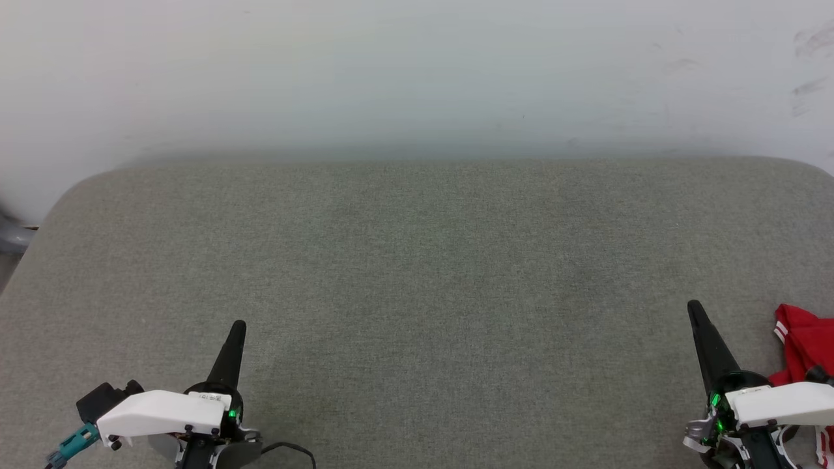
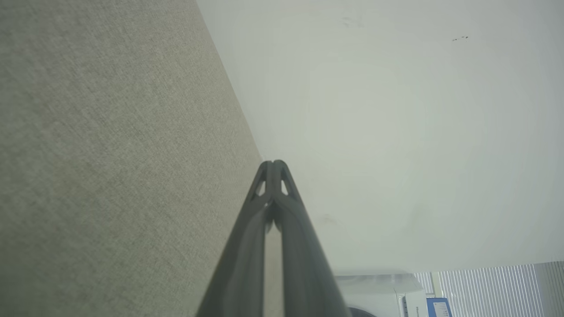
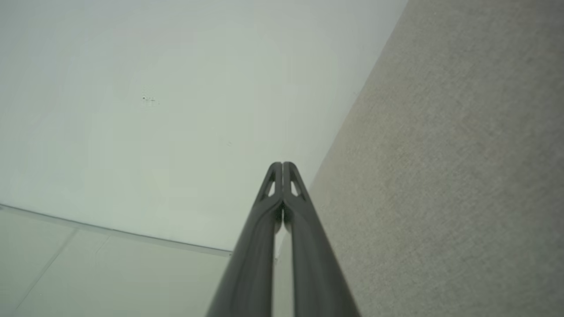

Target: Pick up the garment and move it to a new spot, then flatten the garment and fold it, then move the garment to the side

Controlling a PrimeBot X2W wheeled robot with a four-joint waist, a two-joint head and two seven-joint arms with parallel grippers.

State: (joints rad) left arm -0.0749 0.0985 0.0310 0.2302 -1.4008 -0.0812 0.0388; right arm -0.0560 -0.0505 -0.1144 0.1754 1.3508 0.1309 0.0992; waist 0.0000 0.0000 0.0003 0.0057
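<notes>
The red garment [image 1: 805, 348] lies bunched at the near-right corner of the grey fabric surface [image 1: 417, 260]. The left gripper [image 1: 238, 327] and right gripper [image 1: 695, 307] sit along its near edge, jaws together and empty.

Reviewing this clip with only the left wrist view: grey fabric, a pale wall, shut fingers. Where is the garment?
Observer: In the head view the red garment lies bunched at the right edge of the padded surface, partly cut off by the picture.
Operator: Is it held?
Observer: No. The right gripper beside it is shut; the right wrist view shows its fingers pressed together with nothing between.
Operator: And my arm?
Observer: The left gripper sits at the head view's lower left, across the surface from the garment.
</notes>
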